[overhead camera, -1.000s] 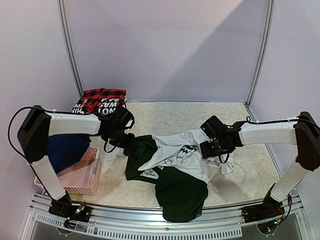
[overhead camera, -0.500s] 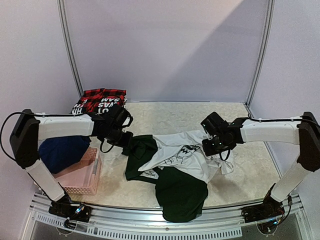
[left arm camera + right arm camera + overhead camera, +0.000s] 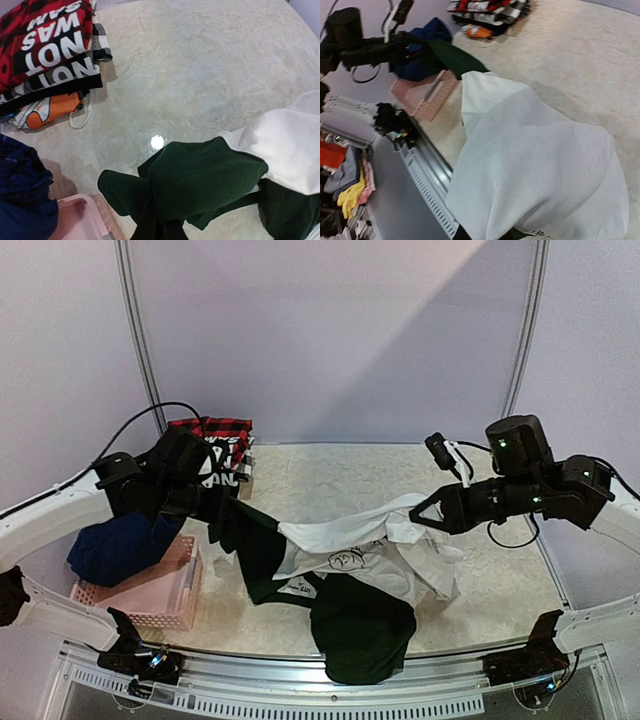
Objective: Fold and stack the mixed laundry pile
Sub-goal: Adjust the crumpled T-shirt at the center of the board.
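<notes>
A white T-shirt with black print (image 3: pixel 345 555) and a dark green part (image 3: pixel 360 630) hangs stretched between both grippers, its lower half lying on the table. My left gripper (image 3: pixel 218 525) is shut on the dark green sleeve (image 3: pixel 200 182), and its fingers are buried in the cloth. On the right, my right gripper (image 3: pixel 428 512) is shut on the white shoulder (image 3: pixel 535 165). At the back left lies a folded stack topped by the red-and-black plaid shirt (image 3: pixel 210 430) (image 3: pixel 45 40). A navy piece (image 3: pixel 115 545) rests in the basket.
The pink lattice basket (image 3: pixel 160 600) stands at the front left, under the left arm. The metal rail (image 3: pixel 330 695) runs along the table's near edge. Bare marbled tabletop (image 3: pixel 350 475) shows behind the shirt. Upright frame posts (image 3: pixel 140 340) stand at the back corners.
Both arms have risen and drawn apart, lifting the T-shirt off the table and stretching it. The right gripper has closed on the white shoulder.
</notes>
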Robot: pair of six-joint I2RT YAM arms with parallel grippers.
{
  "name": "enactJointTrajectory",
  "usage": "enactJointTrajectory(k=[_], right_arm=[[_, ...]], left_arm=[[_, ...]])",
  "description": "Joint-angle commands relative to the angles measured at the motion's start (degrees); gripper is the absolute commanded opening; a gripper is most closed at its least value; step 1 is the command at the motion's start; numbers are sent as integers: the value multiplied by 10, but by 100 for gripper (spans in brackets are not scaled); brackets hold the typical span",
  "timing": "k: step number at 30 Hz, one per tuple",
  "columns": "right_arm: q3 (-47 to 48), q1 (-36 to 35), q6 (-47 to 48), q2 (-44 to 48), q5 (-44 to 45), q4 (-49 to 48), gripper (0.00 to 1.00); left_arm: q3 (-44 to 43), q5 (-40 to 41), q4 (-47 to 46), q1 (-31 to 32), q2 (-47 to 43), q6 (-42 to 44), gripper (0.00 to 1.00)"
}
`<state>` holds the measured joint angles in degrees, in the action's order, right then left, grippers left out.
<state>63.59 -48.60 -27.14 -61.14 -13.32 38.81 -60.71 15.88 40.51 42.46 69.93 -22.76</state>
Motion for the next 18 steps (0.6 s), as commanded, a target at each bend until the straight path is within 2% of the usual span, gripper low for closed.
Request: enactJointTrajectory(k=[1, 7, 13, 18], right_arm=[[-25, -4, 0, 40, -194, -49, 0], [-99, 27, -13, 23, -177, -102, 0], [-184, 147, -16, -38, -219, -160, 0], [-193, 226, 4, -146, -247, -189, 2]], left_arm=[[-38, 64, 106, 12, -43, -4, 0], [-33, 81, 112, 11, -17, 7, 0], [-4, 55, 53, 9, 56, 14, 0], [8, 32, 15, 4, 113, 16, 0]])
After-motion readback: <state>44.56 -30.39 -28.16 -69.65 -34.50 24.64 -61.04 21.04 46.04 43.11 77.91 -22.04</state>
